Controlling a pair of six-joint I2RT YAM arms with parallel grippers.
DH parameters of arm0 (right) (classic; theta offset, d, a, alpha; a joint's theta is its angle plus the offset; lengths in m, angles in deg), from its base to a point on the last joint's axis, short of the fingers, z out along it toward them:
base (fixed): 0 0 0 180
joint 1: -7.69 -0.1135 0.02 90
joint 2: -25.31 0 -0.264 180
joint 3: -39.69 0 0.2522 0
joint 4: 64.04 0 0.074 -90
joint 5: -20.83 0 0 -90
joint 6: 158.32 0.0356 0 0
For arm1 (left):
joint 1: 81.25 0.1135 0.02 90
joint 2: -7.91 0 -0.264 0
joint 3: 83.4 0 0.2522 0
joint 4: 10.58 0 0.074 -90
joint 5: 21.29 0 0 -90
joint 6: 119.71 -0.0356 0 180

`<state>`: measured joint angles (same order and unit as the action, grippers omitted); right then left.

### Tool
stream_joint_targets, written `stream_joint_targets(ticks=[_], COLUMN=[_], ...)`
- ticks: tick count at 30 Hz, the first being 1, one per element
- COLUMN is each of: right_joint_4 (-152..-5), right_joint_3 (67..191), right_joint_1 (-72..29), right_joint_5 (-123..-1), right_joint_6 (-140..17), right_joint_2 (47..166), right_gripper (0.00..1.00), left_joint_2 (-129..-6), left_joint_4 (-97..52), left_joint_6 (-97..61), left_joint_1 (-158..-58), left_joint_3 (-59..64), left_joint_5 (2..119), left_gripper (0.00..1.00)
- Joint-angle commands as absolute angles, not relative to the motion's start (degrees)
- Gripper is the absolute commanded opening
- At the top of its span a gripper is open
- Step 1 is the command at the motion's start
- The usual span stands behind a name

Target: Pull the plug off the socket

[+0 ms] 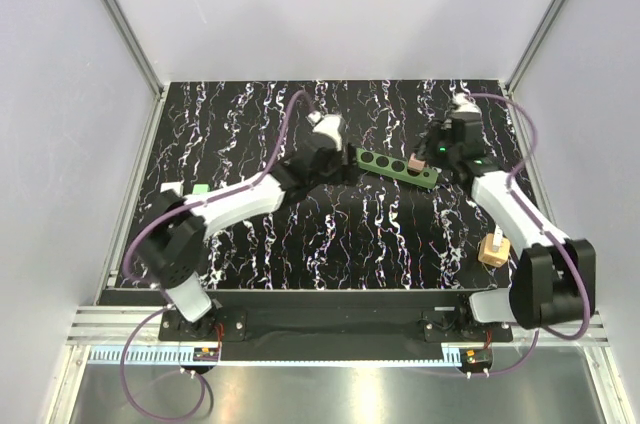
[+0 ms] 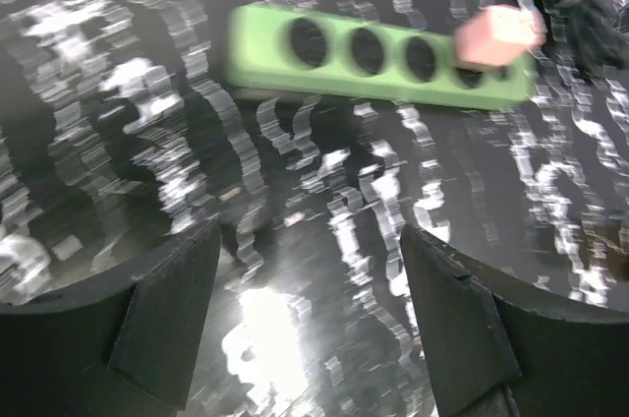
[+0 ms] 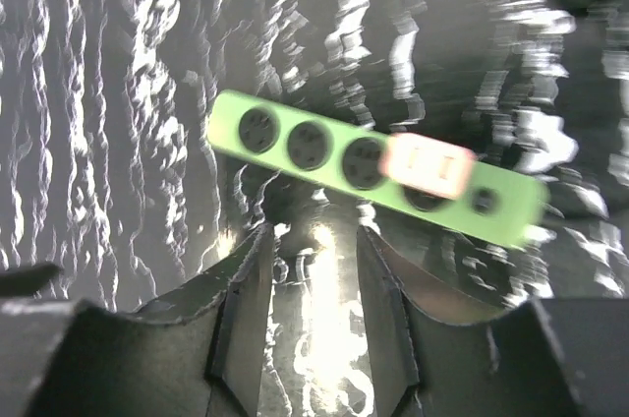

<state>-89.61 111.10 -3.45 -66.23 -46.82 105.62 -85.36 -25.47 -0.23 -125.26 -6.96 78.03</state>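
The long green plastic power strip (image 1: 393, 164) with round black holes lies flat on the black table with white streaks (image 1: 300, 244). A small pink plug (image 1: 411, 163) sits on top of the strip, near its right end. The left gripper (image 2: 310, 269) is just off the strip's left end. Its fingers are spread wide, with only table between them. The right gripper (image 3: 314, 260) is by the strip's right end, with its fingers a little apart and only table between them too. A little tan block (image 1: 492, 250) sits well away from the strip, beside the right arm (image 1: 520, 209).

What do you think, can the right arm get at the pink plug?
Probably yes. The pink plug sits on top of the socket, just ahead of the right gripper, whose jaws stand apart. Nothing shows in the gap between them.
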Motion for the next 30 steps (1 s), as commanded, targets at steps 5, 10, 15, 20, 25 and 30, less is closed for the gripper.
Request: stream_joint_targets(ticks=[5,10,15,20,25,30], right_joint_4=[-89.3,-87.5,-85.1,-83.6,-83.1,-82.0], right_joint_3=[104.4,104.6,104.3,103.5,103.5,103.2], right_joint_1=[12.2,14.5,15.5,15.6,15.6,15.6], right_joint_5=[-70.1,-66.1,-62.9,-62.4,-60.9,-59.7], right_joint_6=[-39.9,-38.9,-37.9,-37.6,-37.6,-36.9], right_joint_2=[104.0,110.1,113.4,113.2,113.6,114.3], right_gripper=[0.48,0.46,0.42,0.41,0.4,0.38], left_joint_2=[-102.2,-115.7,-124.2,-128.9,-131.4,-132.7], left_joint_4=[-26.2,-31.2,-33.4,-32.9,-32.7,-32.1], left_joint_6=[-3.8,-7.9,-10.1,-10.2,-8.9,-8.0], left_joint_1=[-129.1,-132.4,-133.6,-133.8,-133.8,-133.8], left_joint_3=[13.7,31.9,43.0,48.3,50.5,51.2], left_joint_5=[72.1,76.1,76.0,75.0,76.4,76.9], left_gripper=[0.79,0.79,0.8,0.81,0.8,0.79])
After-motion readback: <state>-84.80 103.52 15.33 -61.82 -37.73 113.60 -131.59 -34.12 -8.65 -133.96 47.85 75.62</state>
